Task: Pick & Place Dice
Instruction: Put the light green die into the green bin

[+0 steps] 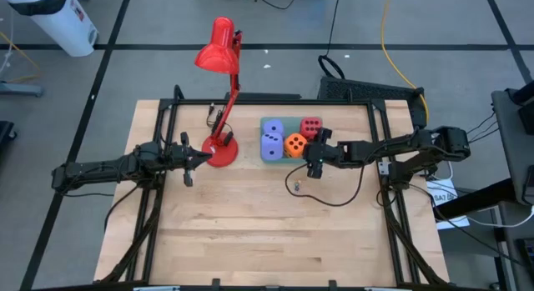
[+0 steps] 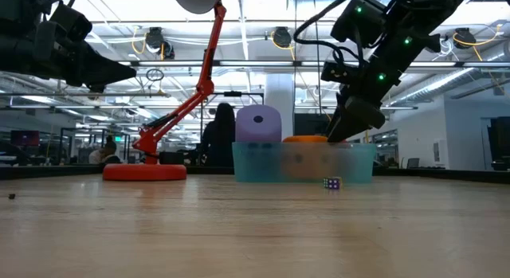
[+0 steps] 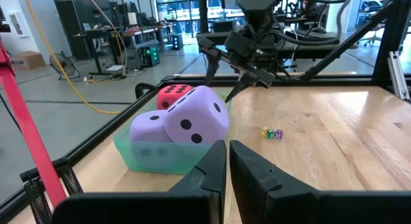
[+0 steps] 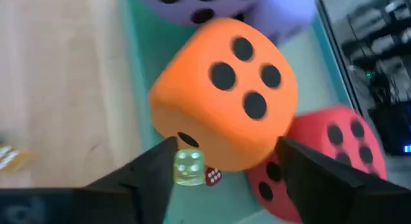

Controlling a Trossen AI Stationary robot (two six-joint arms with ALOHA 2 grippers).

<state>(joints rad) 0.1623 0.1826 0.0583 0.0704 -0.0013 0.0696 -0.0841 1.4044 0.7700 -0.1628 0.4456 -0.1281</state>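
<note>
A teal tray (image 1: 265, 158) at the table's far middle holds two lavender dice (image 3: 196, 115), an orange die (image 4: 225, 89) and a red die (image 4: 334, 147). My right gripper (image 4: 221, 160) hovers open just over the tray's right side, slanting down at the orange die. A tiny yellow-green die (image 4: 188, 167) and a tiny red die (image 4: 214, 176) show between its fingers, below the orange die. Three more tiny dice (image 1: 296, 187) lie on the table in front of the tray. My left gripper (image 1: 190, 162) waits shut by the lamp's base. My right gripper has the tiny yellow-green die (image 4: 188, 167) right beside the inner side of one finger (image 4: 154, 169). Whether the two touch cannot be told. The orange die lies beyond the fingertips, apart from them.
A red desk lamp stands with its round base (image 1: 221, 149) left of the tray, its head (image 1: 219, 49) beyond the far edge. A thin cable (image 1: 342, 195) loops under the right arm. Bare wood spreads toward the near edge.
</note>
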